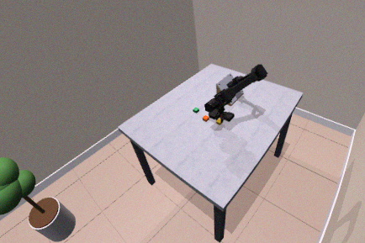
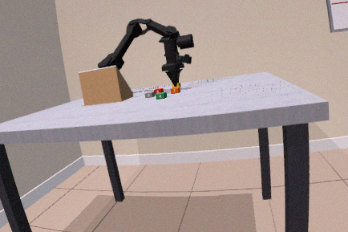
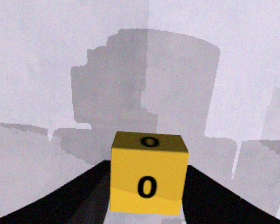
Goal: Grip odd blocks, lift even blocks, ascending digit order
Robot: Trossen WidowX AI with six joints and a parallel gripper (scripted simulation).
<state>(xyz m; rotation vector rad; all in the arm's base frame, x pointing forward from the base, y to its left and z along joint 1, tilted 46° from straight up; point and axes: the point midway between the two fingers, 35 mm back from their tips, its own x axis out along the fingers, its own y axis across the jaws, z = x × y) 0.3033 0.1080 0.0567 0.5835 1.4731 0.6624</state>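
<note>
Ideally, the end effector (image 2: pixel 176 85) (image 3: pixel 146 171), grasping the yellow block (image 1: pixel 219 121) (image 2: pixel 176 84) (image 3: pixel 147 180) marked zero, keeps its lift slight and lowers straight onto the same spot before letting go.

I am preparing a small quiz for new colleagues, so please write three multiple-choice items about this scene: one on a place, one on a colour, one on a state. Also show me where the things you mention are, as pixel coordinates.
1. Where is the yellow block (image 1: pixel 219 121) (image 3: pixel 148 181)?
A) On the floor
B) Between the fingers of the tool (image 2: pixel 175 85) (image 3: pixel 146 171)
C) Inside the flower pot

2. Which colour is the block (image 1: pixel 196 110) (image 2: pixel 160 95) that shows a 4?
A) Green
B) Red
C) Orange

3. What is the state of the tool?
A) Fully open, away from all blocks
B) Shut on nothing
C) Shut on a block

Right letters:
1: B, the wrist view shows the yellow block with a finger at each side.
2: A, the exterior view shows the 4 on a green face.
3: C, both fingers close against the block marked 0.
</note>
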